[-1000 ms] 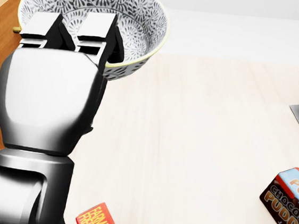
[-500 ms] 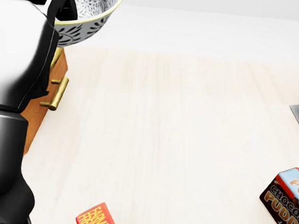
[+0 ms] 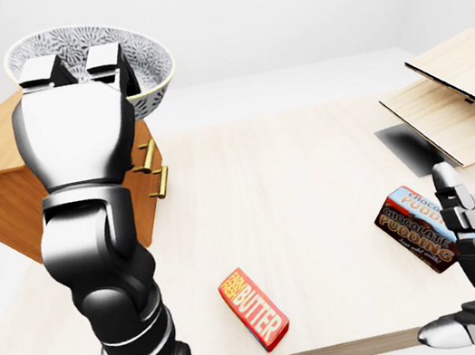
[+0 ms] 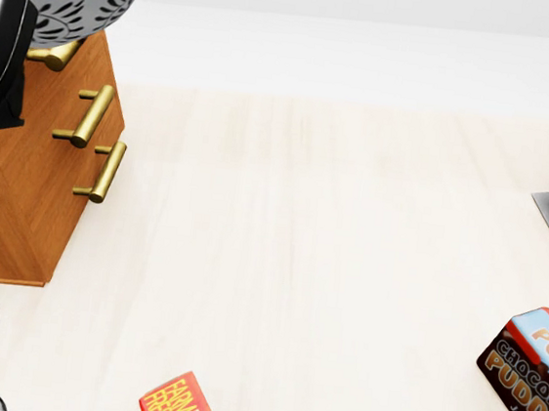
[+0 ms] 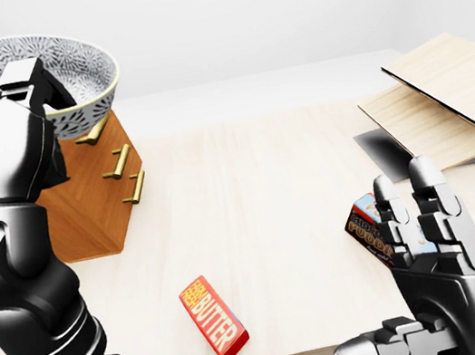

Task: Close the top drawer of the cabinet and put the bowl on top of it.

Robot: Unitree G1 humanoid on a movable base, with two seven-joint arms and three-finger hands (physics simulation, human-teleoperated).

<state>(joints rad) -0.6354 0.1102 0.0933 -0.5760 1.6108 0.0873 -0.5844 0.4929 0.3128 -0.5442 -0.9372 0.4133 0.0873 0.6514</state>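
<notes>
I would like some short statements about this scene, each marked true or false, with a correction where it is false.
1. The left hand holds the bowl by its rim. True.
2. The bowl is plain white. False: it carries a dark and white floral pattern.
3. The cabinet shows brass handles. True.
4. The butter box lies inside the bowl. False: it lies on the table, toward the bottom of the eye views.
5. The right hand grips the chocolate pudding box. False: its fingers are spread and hold nothing.
</notes>
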